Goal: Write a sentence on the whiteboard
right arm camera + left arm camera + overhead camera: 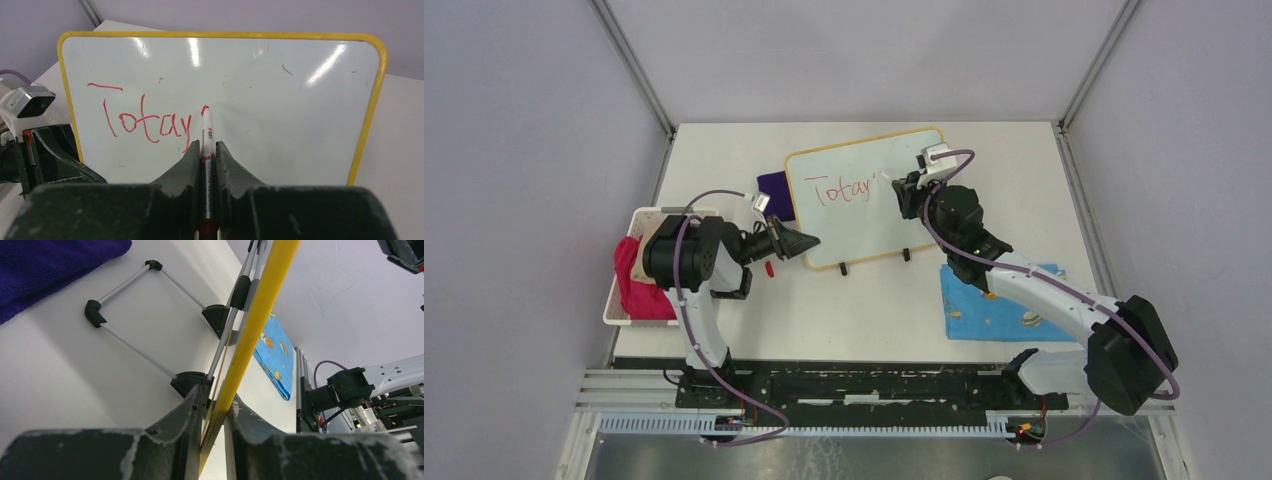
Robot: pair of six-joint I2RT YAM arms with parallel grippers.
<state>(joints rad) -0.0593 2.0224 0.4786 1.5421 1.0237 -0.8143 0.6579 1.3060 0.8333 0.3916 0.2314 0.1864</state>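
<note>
The whiteboard (869, 195) stands tilted on its black feet at the table's middle back, yellow frame all round. Red handwriting on it, the sentence (145, 122), reads "Totay" with a small mark after it; the same letters show in the top view (839, 189). My right gripper (205, 150) is shut on a white marker (206, 132) whose red tip touches the board just right of the last letter. My left gripper (214, 405) is shut on the whiteboard's yellow edge (255, 315) at the board's lower left corner (809, 243).
A purple cloth (774, 192) lies behind the board's left side. A blue patterned cloth (999, 305) lies under the right arm. A white basket (620, 296) holding a pink cloth (636, 285) sits at the left table edge. A small red cap (769, 268) lies beside the left gripper.
</note>
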